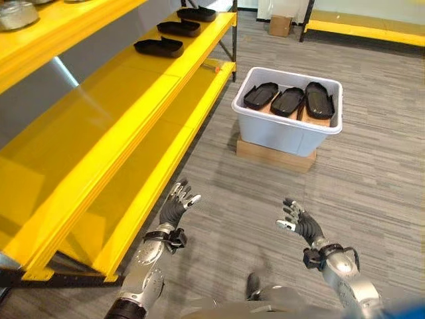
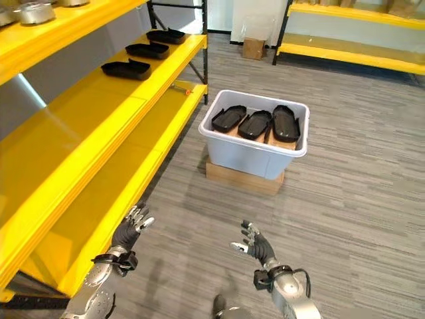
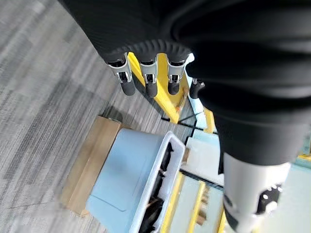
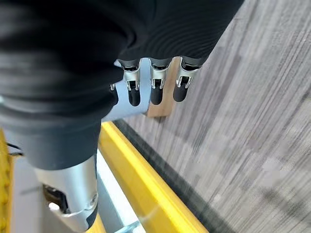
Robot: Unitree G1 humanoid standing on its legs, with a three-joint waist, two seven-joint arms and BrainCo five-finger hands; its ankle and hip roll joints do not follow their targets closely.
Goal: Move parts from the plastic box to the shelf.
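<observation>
No readable writing on anything from my end. Box (image 1: 287, 126) is pale grey plastic, sits on a flat wood block (image 1: 274, 153) on the floor, just beside the end of the yellow shelf (image 1: 99, 139). Inside the box I see 3 black parts (image 1: 288, 100) lying side by side on brown cardboard boxes. 3 more black parts (image 1: 159, 46) sit in a row on the shelf's middle level, far end, well apart from the box. Upper level at far left carries several round metal parts (image 1: 16, 14). A small carton (image 1: 280, 25) stands on the floor farther back.

L hand (image 1: 178, 203) and R hand (image 1: 297, 220) are both low over the carpet, near me, well short of the box. Both empty, fingers straight and spread, pointing fwd toward the box.
</observation>
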